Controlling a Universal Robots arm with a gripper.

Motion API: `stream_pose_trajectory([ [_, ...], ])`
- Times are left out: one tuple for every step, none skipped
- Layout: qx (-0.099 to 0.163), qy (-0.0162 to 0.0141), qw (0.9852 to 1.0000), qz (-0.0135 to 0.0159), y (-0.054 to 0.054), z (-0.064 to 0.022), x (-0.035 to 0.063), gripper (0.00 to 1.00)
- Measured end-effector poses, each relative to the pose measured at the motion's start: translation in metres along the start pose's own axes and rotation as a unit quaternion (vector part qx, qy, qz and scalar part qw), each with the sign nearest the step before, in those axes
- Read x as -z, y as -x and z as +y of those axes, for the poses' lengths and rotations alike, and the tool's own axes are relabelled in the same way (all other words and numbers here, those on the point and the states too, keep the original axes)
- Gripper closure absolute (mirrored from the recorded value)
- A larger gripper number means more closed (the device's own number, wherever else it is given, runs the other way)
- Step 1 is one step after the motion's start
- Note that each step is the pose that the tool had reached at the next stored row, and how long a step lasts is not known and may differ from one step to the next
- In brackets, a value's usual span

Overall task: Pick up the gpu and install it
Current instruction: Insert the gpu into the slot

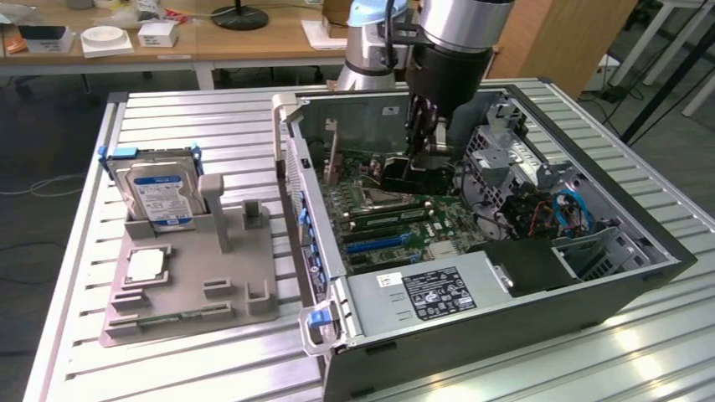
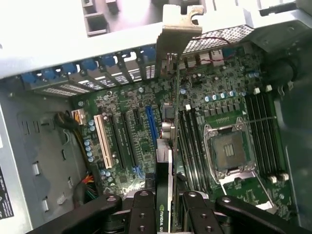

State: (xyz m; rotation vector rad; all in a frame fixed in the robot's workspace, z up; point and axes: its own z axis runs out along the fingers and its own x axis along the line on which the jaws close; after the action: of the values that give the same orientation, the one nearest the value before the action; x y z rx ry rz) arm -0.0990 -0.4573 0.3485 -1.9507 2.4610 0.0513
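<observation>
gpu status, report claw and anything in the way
Claw shut on gpu. Gpu held edge-on above motherboard slots, looks unseated. Ram sticks close alongside.

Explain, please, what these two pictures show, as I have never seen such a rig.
A robot arm reaches into an open computer case on a metal table. One picture comes from a camera off the arm; the other from a camera on its wrist, looking down at the motherboard. Beside the case, a grey holder carries a hard drive and a CPU chip. The gripper is shut on the gpu, a thin dark card held edge-on over the board.
</observation>
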Motion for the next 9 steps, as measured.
stream_pose_trajectory([
  [0.006, 0.0001, 1.0000, 0.0002, 0.0000, -0.0001, -0.0005, 0.74],
  [0.013, 0.0002, 0.9999, 0.0003, 0.0000, -0.0002, -0.0011, 0.74],
  [0.019, 0.0004, 0.9998, 0.0004, 0.0000, -0.0003, -0.0015, 0.74],
  [0.026, 0.0005, 0.9997, 0.0006, 0.0000, -0.0004, -0.0020, 0.74],
  [0.032, 0.0007, 0.9995, 0.0008, 0.0000, -0.0005, -0.0025, 0.74],
  [0.039, 0.0008, 0.9993, 0.0009, 0.0001, -0.0006, -0.0030, 0.74],
  [0.045, 0.0010, 0.9990, 0.0011, 0.0001, -0.0008, -0.0035, 0.74],
  [0.052, 0.0011, 0.9987, 0.0013, 0.0001, -0.0009, -0.0040, 0.74],
  [0.058, 0.0012, 0.9983, 0.0014, 0.0001, -0.0010, -0.0045, 0.74],
])
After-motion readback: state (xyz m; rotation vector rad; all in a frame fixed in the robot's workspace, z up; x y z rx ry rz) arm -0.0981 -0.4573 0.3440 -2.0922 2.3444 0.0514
